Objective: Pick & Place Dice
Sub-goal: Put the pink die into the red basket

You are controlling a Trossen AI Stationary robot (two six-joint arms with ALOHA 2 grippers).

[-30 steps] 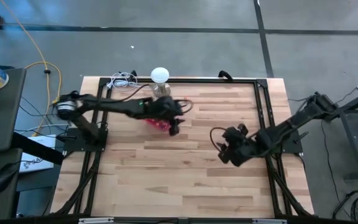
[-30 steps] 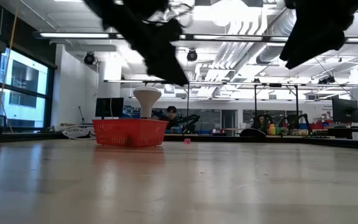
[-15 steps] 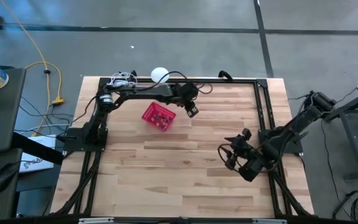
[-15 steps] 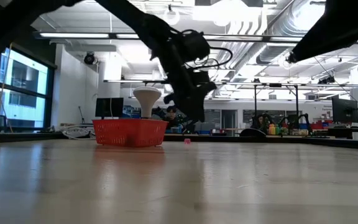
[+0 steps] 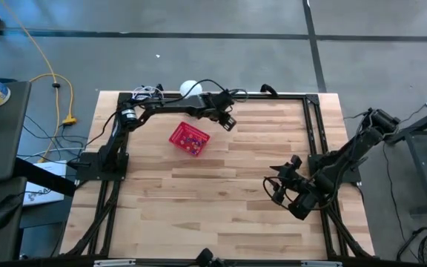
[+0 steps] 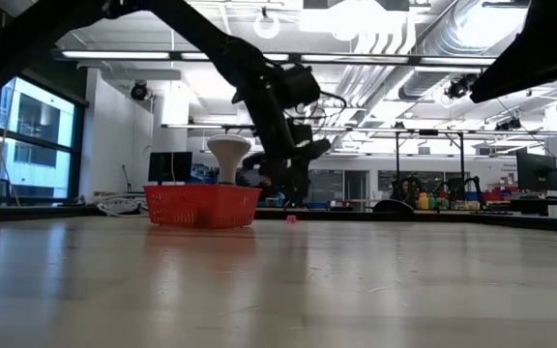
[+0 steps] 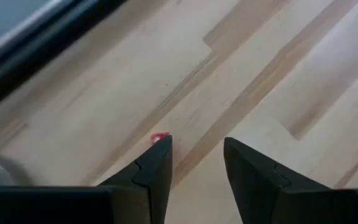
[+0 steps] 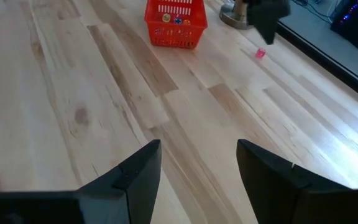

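Dark left pincer open, low | pink die below

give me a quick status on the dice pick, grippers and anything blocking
Left gripper open, empty, above a stray pink die beyond the red basket. Right gripper open, waiting at the table's right side. Nothing blocking.

From above, my left pincer hangs over the far part of the tabletop, just beside the red mesh basket, which holds small coloured dice. A white knob-like object stands at the far edge. My right pincer waits, fingers apart, near the right side.
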